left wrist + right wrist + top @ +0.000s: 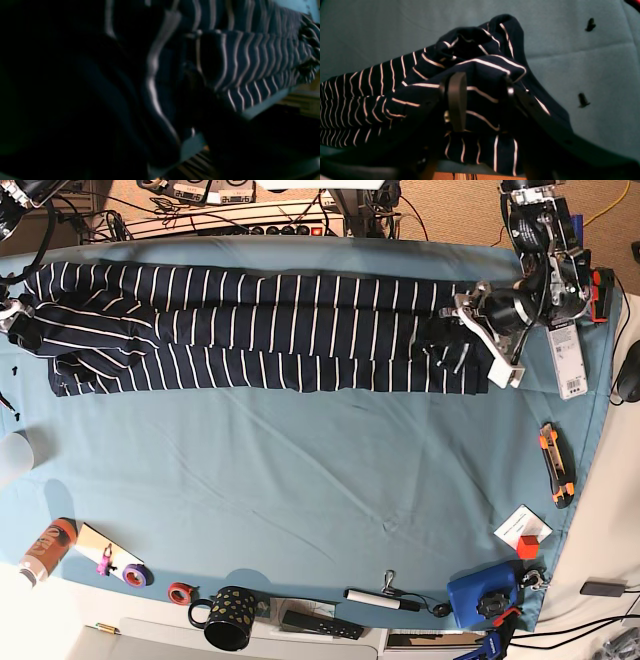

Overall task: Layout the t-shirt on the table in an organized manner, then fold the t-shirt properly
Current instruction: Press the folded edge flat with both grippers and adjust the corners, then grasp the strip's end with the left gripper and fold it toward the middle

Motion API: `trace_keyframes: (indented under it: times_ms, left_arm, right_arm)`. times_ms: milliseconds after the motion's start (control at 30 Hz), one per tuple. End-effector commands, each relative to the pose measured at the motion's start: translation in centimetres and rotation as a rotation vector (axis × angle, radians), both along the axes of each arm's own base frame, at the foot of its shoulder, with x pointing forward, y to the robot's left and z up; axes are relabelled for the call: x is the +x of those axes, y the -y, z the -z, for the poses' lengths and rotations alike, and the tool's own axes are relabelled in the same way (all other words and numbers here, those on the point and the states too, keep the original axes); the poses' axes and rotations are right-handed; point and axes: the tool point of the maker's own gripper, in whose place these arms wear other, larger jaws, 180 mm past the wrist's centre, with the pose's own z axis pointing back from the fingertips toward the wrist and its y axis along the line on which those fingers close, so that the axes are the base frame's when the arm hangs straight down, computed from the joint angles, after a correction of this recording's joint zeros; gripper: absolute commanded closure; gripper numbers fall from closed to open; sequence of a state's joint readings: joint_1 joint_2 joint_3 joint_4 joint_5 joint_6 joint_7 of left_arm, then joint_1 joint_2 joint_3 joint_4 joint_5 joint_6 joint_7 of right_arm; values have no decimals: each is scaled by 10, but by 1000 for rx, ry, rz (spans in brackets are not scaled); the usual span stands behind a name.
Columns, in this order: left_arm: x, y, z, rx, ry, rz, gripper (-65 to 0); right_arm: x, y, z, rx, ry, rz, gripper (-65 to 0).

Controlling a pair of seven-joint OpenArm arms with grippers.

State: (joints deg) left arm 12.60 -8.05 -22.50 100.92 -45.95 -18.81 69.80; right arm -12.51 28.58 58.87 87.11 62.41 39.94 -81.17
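The t-shirt (270, 330), navy with thin white stripes, lies stretched in a long band across the far side of the table (300, 480). My left gripper (452, 338) sits on the shirt's right end, where the cloth puckers. In the dark, blurred left wrist view a ridge of the t-shirt (250, 62) rises between the fingers, and it is still closing on it. At the shirt's left end, my right gripper (485, 100) is part open above the t-shirt (382, 82), holding nothing. That gripper (14, 322) is barely inside the base view.
Along the near edge stand a bottle (45, 548), tape rolls (135, 573), a spotted mug (225, 618), a marker (380, 598) and a blue device (480, 595). An orange box cutter (553, 465) and a white card (525, 530) lie at the right. Cables crowd the far edge.
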Motion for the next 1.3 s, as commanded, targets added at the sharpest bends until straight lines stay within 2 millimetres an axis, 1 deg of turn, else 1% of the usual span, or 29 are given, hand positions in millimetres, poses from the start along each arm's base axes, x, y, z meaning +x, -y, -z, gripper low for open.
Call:
trace_keyframes:
  times_ms: [0,33,133,200,267,367,567,633,700,767,800,900,1033,1167,1267]
  left_arm:
    - [9,-1,-9,-2,38,-4,-46]
    - [11,-4,-8,15,41,-6,0]
    - [17,-14,-5,93,44,-9,0]
    - [26,-24,-6,145,63,-19,0]
    - [33,-38,-8,202,64,-37,0]
    - [41,-67,-11,322,70,-35,0]
    - [49,-116,-33,477,112,1,0]
    - [51,-128,-42,523,125,12,0]
    - [53,-134,-50,553,145,21,0]
    - [53,-130,-57,551,168,37,0]
    - [51,-125,-59,544,178,59,0]
    - [38,-102,-70,503,231,141,0]
    - [20,-69,-96,469,352,201,0]
    - [6,-35,-122,413,459,196,0]
    - [5,-19,-133,354,491,141,0]
  right_arm:
    - [8,6,-20,-36,51,-11,-207]
    - [8,6,-20,-36,51,-11,-207]
    - [8,6,-20,-35,51,-11,-207]
    - [8,6,-20,-35,52,-11,-207]
    - [8,6,-20,-35,52,-11,-207]
    - [9,6,-21,-36,61,-9,-207]
    - [10,6,-22,-37,67,-8,-207]
    - [10,6,-22,-37,70,-7,-207]
    - [11,6,-23,-37,72,-7,-207]
    - [11,7,-23,-38,77,-5,-207]
    - [12,7,-24,-38,81,-4,-207]
    - [12,7,-25,-39,86,-3,-207]
    - [13,7,-25,-38,89,-2,-207]
    - [12,6,-23,-33,89,-1,-207]
    - [12,4,-21,-25,91,1,-207]
